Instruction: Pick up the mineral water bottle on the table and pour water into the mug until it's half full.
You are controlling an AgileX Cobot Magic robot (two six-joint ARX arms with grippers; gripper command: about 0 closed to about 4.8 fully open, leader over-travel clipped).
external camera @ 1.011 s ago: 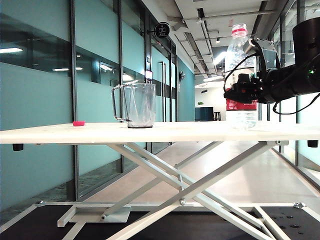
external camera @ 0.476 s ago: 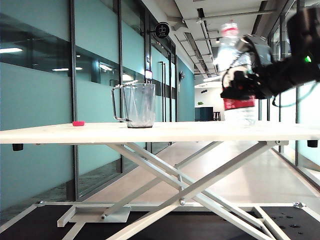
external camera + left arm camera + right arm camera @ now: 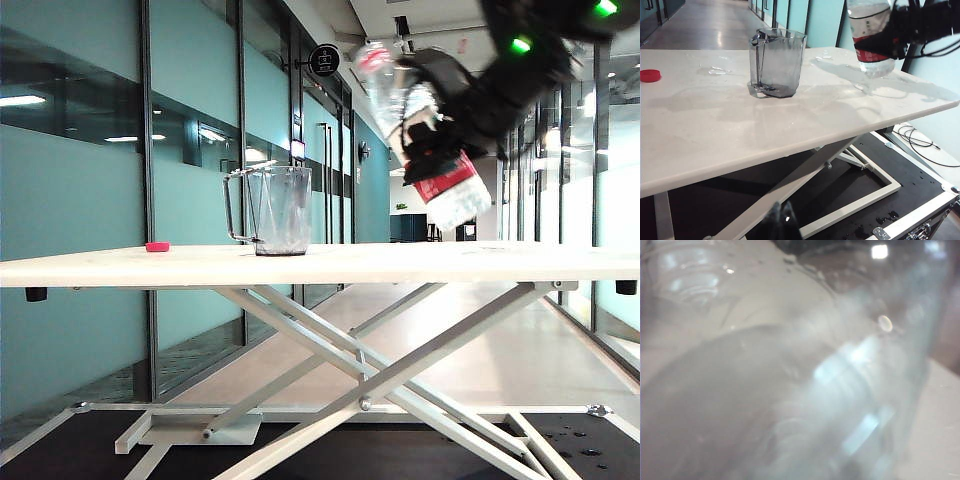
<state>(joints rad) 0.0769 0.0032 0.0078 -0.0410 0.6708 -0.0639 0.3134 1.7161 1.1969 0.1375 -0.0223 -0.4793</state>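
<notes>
Right gripper has its jaws clamped around the mineral water bottle, which hangs tilted in the air, neck leaning toward the mug, well apart from it. Mug sits upright on the table. Left gripper is visible only at the bottom of the left wrist view.

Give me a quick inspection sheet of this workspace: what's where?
Surface: white table, some wet patches in the left wrist view.
Job's things: mineral water bottle lifted, tilted neck toward the mug; mug stands upright.
Clutter: red cap near the table's left end.
Pincers: right pincer clamped on the bottle; left pincer shut and empty.
Cables: black cables on the floor.
Surroundings: teal glass-walled corridor.
</notes>
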